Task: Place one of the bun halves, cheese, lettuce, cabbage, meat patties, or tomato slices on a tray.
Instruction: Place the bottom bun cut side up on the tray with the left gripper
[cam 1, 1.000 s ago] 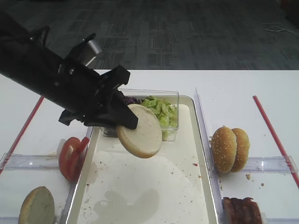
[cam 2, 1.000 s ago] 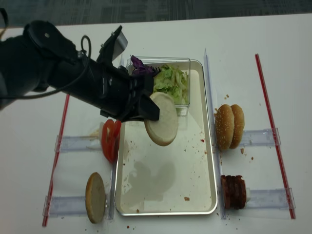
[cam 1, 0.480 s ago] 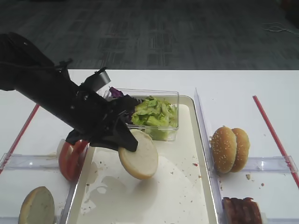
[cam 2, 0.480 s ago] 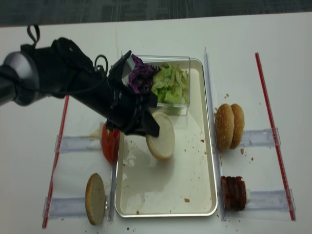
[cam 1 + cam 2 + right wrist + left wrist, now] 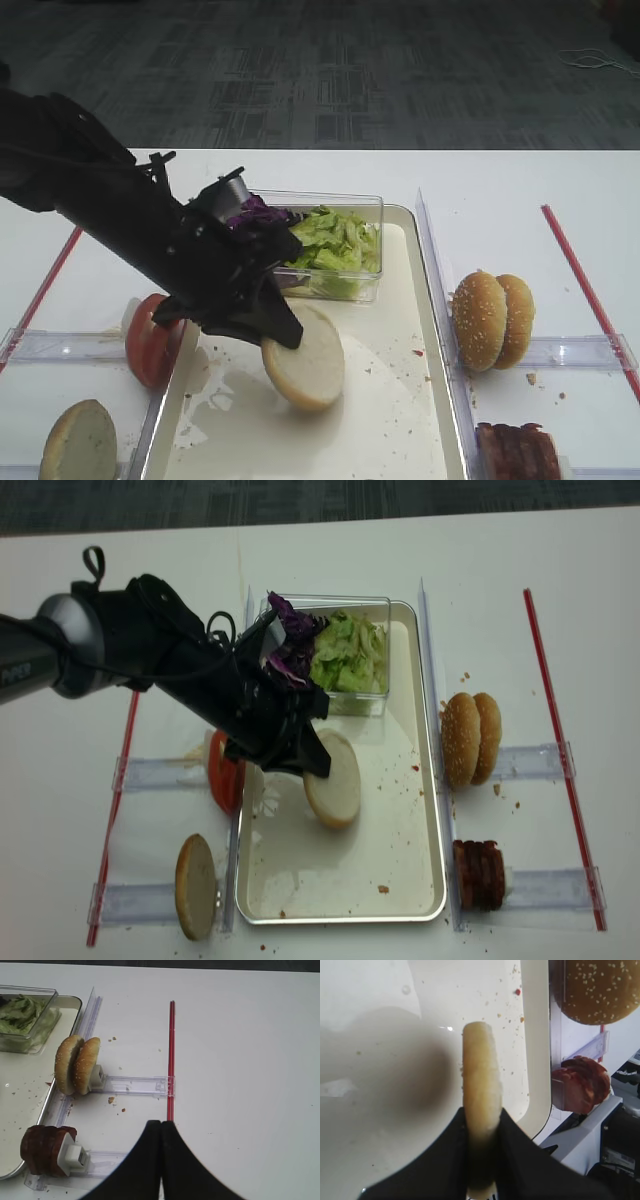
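Legible writing: the word "PIPER" shows on your left arm's silver link at the left edge of the realsense view; nothing else can be read.

Your left gripper [image 5: 305, 763] has its fingers [image 5: 517, 1160] clamped on the pale bun half [image 5: 305, 357], gripping it across its thickness at the upper-left edge. The bun half hangs tilted over the middle of the tray [image 5: 425, 440], cut face toward the camera; whether its lower edge touches the tray floor cannot be told. Your right gripper [image 5: 161, 1127] has its fingers partly open, holding nothing, over bare worktop [image 5: 250, 1060] beside the red strip [image 5: 171, 1050].

Surroundings: a clear box [image 5: 370, 205] with lettuce [image 5: 335, 240] and purple cabbage [image 5: 250, 212] sits at the tray's far end, just behind your left wrist. Tomato slices [image 5: 148, 338] stand just outside the tray's left rim, close to the arm. A second pale bun half [image 5: 78, 443] stands at the near left. Sesame buns [image 5: 492, 320] and meat patties [image 5: 518, 452] stand beyond the right rim, well apart from the held bun. The tray's near half carries only crumbs.
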